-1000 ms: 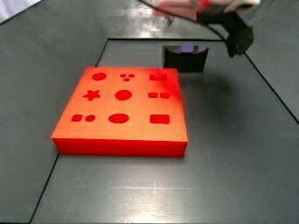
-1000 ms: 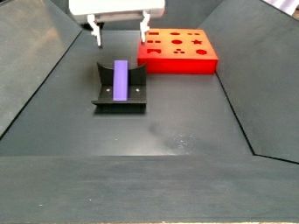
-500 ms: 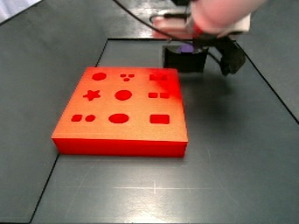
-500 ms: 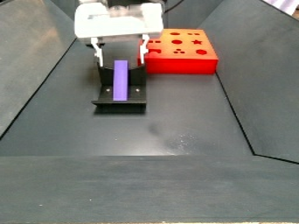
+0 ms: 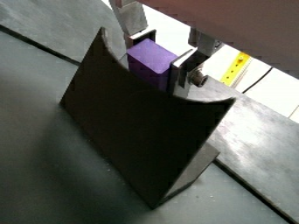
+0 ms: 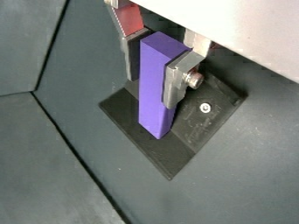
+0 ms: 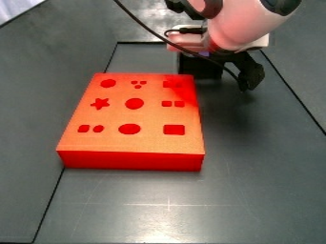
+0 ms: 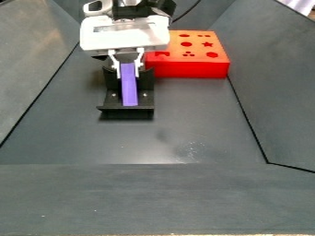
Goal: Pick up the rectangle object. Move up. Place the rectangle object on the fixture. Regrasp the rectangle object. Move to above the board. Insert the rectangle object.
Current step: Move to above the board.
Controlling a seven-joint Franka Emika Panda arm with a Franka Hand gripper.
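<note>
Tool [image 6: 156, 66] sits low over the fixture [image 6: 193, 131], silver fingers [image 6: 179, 77] on either side of the rectangle object [image 6: 155, 86]. In both wrist views the plates lie against the block's flanks with no gap showing, so the tool reads as closed on it. The block stands in the fixture's notch, its lower end on the base plate.

Side view from the front: the tool [image 8: 128, 63] is upper centre-left of frame, the purple rectangle object [image 8: 128, 86] running down from between the fingers onto the dark fixture [image 8: 127, 104]. The board [image 8: 190, 53] lies just right of the fixture, apart from it, in the upper middle.

Other side view: the tool [image 7: 216, 72] is upper right; the arm body hides most of the block and part of the fixture [image 7: 199, 65]. The board [image 7: 135, 121] fills the centre-left, cut-outs visible.

Surface: the desk [image 8: 185, 157] is dark grey, faintly scuffed, with pale seam lines and sloping side panels.

Only a wrist view shows a yellow strip beyond the fixture's tall back wall [image 5: 135, 122], and the block's top [image 5: 153, 59].
</note>
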